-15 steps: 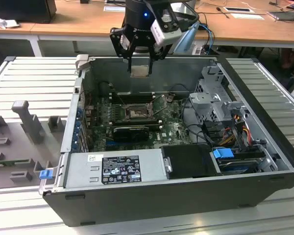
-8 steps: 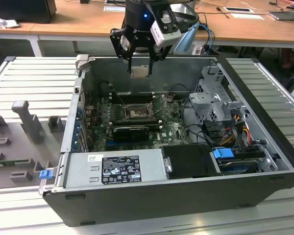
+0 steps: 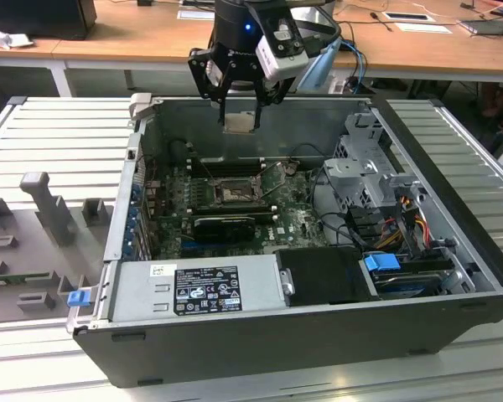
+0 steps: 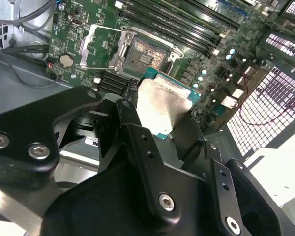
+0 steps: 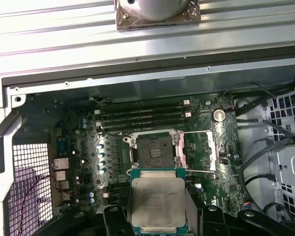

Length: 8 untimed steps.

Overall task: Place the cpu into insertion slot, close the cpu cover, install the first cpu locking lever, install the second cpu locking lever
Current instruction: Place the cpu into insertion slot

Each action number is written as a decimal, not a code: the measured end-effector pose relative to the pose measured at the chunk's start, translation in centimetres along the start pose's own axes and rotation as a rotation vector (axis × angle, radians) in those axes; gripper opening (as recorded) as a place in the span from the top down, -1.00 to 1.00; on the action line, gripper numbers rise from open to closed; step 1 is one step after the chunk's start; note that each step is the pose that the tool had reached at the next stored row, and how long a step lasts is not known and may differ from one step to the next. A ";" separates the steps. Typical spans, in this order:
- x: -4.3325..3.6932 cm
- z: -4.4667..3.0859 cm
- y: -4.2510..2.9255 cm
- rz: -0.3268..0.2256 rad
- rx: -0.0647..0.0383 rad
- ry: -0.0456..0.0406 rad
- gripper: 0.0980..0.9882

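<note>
1 gripper (image 3: 240,117) holds the cpu (image 3: 239,124) clamped, well above the uncovered insertion slot (image 3: 232,194) on the motherboard (image 3: 295,223); the cpu cover (image 5: 180,152) lies swung open beside it.

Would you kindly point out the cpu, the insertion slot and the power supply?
cpu (image 5: 157,199): first wrist view, middle of its silver lid.
insertion slot (image 5: 154,150): first wrist view, socket's dark centre.
power supply (image 3: 138,289): exterior view, bare grey top.
</note>
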State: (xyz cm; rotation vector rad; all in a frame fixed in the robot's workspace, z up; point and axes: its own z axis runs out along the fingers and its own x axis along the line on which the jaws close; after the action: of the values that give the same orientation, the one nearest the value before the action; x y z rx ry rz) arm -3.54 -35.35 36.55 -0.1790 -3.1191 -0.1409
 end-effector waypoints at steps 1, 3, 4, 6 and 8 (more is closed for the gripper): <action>0.00 0.00 0.00 0.008 0.000 -0.0007 0.03; 0.00 0.00 0.00 0.019 0.000 -0.0017 0.03; 0.00 0.00 0.00 0.028 -0.001 -0.0025 0.03; 0.00 0.00 0.00 0.036 -0.001 -0.0032 0.03; 0.00 0.00 0.00 0.044 -0.001 -0.0039 0.03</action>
State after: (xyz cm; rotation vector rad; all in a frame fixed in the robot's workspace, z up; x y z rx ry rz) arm -3.54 -35.35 36.55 -0.2485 -3.1163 -0.1415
